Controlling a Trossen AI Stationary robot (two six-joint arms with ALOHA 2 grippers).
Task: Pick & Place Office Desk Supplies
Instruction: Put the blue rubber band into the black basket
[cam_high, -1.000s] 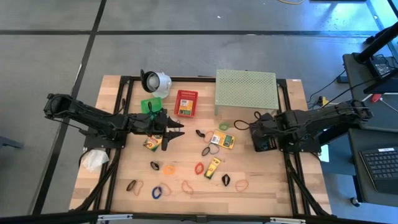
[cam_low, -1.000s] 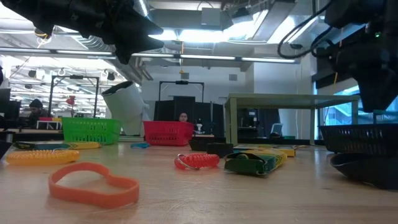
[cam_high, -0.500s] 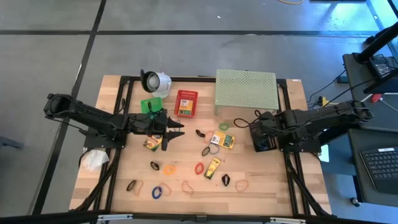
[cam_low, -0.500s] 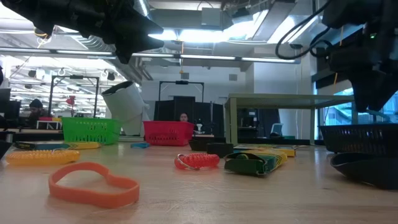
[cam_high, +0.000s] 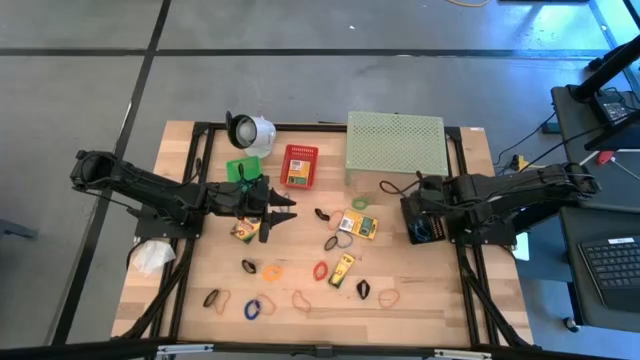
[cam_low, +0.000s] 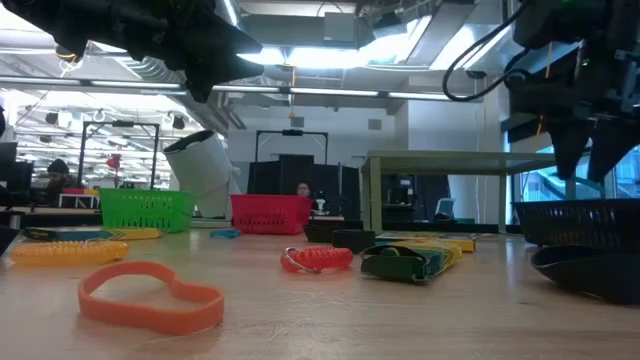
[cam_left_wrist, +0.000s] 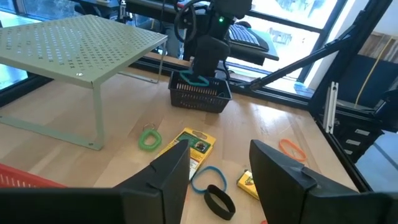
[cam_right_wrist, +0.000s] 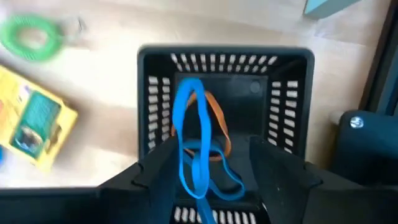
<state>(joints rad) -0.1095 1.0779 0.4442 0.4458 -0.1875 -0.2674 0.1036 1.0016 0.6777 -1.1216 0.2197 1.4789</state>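
Pale wooden table (cam_high: 420, 290), perforated matt metal shelf (cam_high: 395, 143), slotted black plastic basket (cam_right_wrist: 155, 93)

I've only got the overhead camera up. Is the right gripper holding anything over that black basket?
Observer: No. The right wrist view shows a blue rubber band in the black basket, below the open, empty fingers of the right gripper.
Operator: Anything else in the basket already?
Observer: An orange rubber band lies inside it.
Operator: Is the gripper down inside the basket?
Observer: No. The low view shows it above the rim, not touching it.
Operator: And the left gripper?
Observer: Its wrist view shows the left gripper open and empty above the table.
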